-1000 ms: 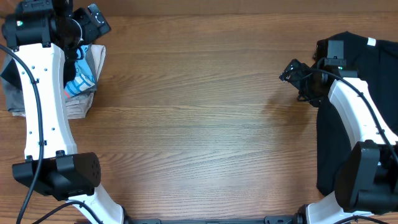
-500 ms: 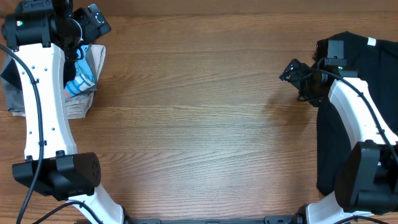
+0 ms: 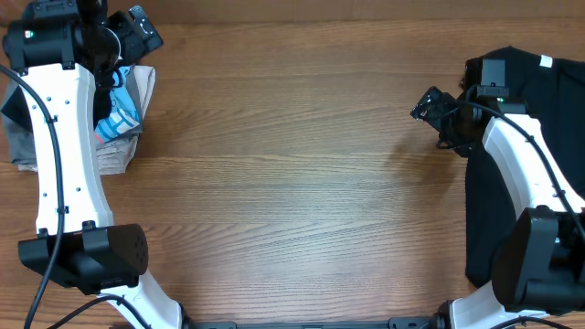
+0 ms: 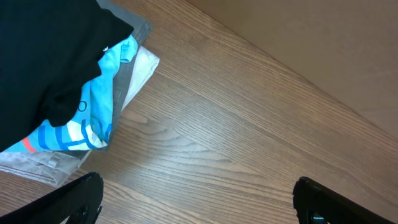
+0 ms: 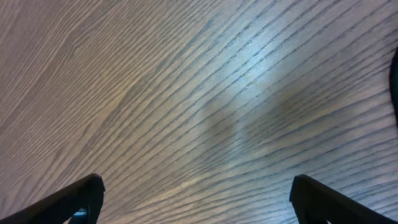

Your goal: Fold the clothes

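A stack of folded clothes [image 3: 119,119] lies at the table's far left: beige, grey, a light blue piece, a black one on top in the left wrist view [image 4: 50,56]. A black garment [image 3: 539,119] lies unfolded at the right edge, partly under the right arm. My left gripper [image 3: 137,32] is open and empty above the stack's far corner; its fingertips frame bare wood [image 4: 196,202]. My right gripper [image 3: 430,105] is open and empty over bare wood [image 5: 196,199], just left of the black garment.
The wooden table [image 3: 292,183] spans the view between the two arms. The right arm's base and links cover part of the black garment. The table's back edge shows in the left wrist view [image 4: 323,74].
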